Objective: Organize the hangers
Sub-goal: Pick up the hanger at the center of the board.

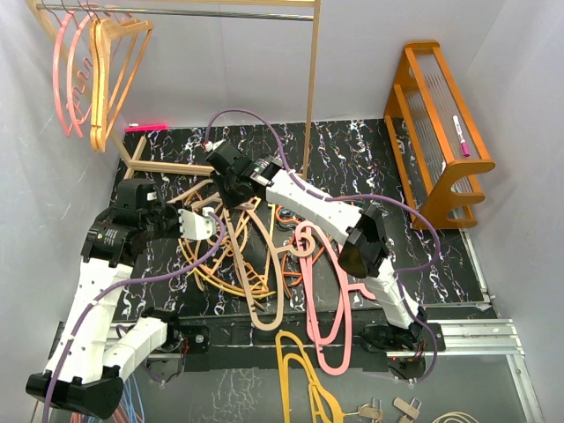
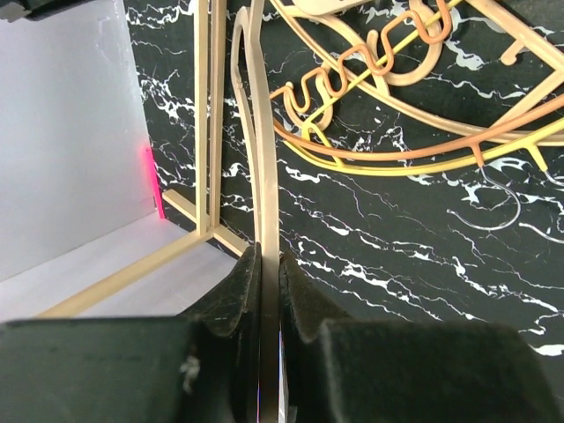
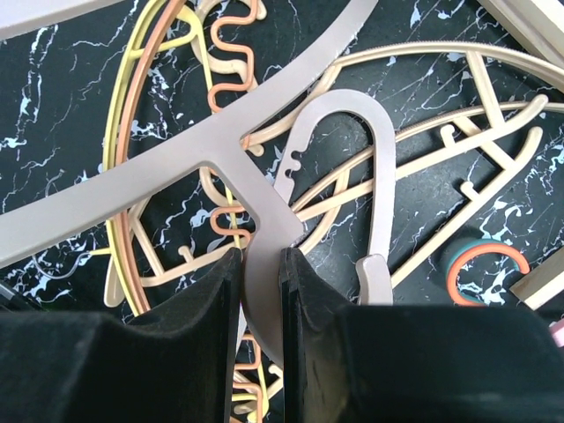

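Bright, even light frm above mat (image 1: 352, 150); soft shadows on it; walls (image 1: 220, 70) round mat sl. blown; wrist-cam fg blurry.

Black mat veined with white marbling (image 1: 344, 145), looped salmon-pink plastic hangers (image 1: 63, 79), pale wood-tan hanger strip (image 2: 263, 176), wavy orange hanger (image 2: 388, 55), flat taupe-grey hanger (image 3: 132, 181), glossy orange wooden rack (image 1: 449, 189), mustard-yellow plastic hanger (image 1: 295, 361), purple cables (image 1: 242, 111), white arm casings (image 1: 304, 198)

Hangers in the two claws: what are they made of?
The grey hanger in the right gripper looks like moulded plastic: flat, smooth, matte, one piece with its hook. The thin tan hanger in the left gripper could be pale wood or plastic; no grain shows, so I cannot tell.
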`<action>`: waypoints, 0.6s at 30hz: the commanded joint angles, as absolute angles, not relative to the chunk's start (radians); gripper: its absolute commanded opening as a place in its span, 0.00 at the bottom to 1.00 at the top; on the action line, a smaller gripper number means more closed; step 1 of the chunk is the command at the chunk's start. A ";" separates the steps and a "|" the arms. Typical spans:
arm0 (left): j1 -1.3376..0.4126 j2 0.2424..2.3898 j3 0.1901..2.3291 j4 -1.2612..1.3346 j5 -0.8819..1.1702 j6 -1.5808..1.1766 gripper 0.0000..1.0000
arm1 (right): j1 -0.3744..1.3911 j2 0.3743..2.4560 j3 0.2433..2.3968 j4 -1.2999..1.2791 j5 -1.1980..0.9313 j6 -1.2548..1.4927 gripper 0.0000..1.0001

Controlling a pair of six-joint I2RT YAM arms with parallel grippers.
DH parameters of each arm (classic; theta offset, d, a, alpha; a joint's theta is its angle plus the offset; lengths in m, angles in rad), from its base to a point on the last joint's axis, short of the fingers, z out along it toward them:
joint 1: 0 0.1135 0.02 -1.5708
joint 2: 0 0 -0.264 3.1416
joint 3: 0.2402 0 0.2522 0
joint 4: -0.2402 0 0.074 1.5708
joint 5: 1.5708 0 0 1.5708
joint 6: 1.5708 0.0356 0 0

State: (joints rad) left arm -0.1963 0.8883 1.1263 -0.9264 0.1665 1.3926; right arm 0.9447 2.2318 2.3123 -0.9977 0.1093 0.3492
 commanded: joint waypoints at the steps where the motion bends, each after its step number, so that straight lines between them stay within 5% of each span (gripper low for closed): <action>1: -0.196 0.895 1.187 -1.024 0.082 1.364 0.00 | 0.932 2.126 2.329 -0.924 0.102 0.340 0.08; 4: -0.196 0.895 1.223 -1.061 0.075 1.325 0.00 | 0.931 2.091 2.341 -0.896 0.091 0.339 0.10; 5: -0.196 0.891 1.230 -1.056 0.072 1.304 0.00 | 0.931 2.078 2.348 -0.883 0.088 0.343 0.21; 9: -0.196 0.872 1.270 -1.026 0.047 1.203 0.00 | 0.929 1.979 2.316 -0.779 0.114 0.337 0.97; 18: -0.196 0.786 1.345 -0.877 -0.043 0.764 0.00 | 0.925 1.552 1.939 -0.414 0.399 0.283 0.99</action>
State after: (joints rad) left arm -0.1989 0.8516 1.2823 -0.9646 0.0093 1.0298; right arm 0.9329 1.7424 2.0735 -0.6605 0.2329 0.3172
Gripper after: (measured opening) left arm 0.054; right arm 0.984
